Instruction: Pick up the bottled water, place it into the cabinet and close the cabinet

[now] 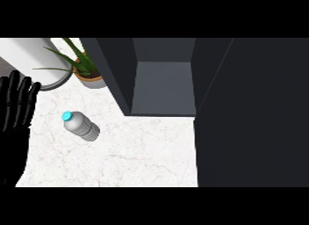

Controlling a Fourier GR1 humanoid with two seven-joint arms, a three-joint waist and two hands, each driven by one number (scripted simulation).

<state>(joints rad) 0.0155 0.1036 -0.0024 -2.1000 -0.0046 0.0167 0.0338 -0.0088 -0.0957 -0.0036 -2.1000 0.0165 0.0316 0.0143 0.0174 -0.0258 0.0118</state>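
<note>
The marble counter carries the bottled water, upright and untouched, left of the open cabinet (door swung wide for loading); the left hand rests open, fingers straight.

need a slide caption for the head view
Bottle upright on the counter, open cabinet behind, left hand resting open at the edge.

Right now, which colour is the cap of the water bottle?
Light blue cap, best seen in the head view.

The bottled water stands on the table near its left edge, my left hand beside it; the cabinet sits behind, the plant at the back-left.
</note>
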